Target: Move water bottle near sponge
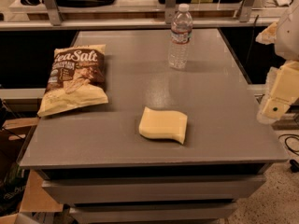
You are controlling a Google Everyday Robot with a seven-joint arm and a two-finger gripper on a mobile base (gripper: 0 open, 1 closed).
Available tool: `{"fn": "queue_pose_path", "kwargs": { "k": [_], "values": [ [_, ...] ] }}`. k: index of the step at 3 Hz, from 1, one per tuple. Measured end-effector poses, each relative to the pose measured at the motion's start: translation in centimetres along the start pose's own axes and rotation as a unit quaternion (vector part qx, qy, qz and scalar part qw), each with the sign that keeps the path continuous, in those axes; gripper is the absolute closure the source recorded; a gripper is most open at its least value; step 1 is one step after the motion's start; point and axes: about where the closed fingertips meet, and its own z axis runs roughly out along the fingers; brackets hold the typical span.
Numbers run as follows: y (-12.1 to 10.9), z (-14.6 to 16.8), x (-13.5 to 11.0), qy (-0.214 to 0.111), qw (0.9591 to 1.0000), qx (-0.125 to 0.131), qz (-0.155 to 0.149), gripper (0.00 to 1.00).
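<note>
Water bottle [180, 37] upright on table [224, 125], well apart from tool [274, 107] at right, state unclear

"Sea Salt" is printed on the bag [74, 78]. The bottle [180, 36] label is unreadable. The claw [274, 104] hangs at the right edge.

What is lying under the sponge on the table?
The sponge lies flat on the grey table; whatever its underside covers cannot be seen. The water bottle stands farther back, and the gripper hangs beside the table's right edge.
</note>
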Motion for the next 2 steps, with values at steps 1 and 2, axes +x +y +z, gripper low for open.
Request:
{"fn": "queue_pose_path", "kwargs": {
  "k": [1, 2],
  "values": [
    [0.0, 0.0, 0.0, 0.0, 1.0, 0.0, 0.0, 0.0],
    [-1.5, 0.1, -0.4, -0.033, 0.9994, 0.004, 0.01, 0.0]
  ]
}}
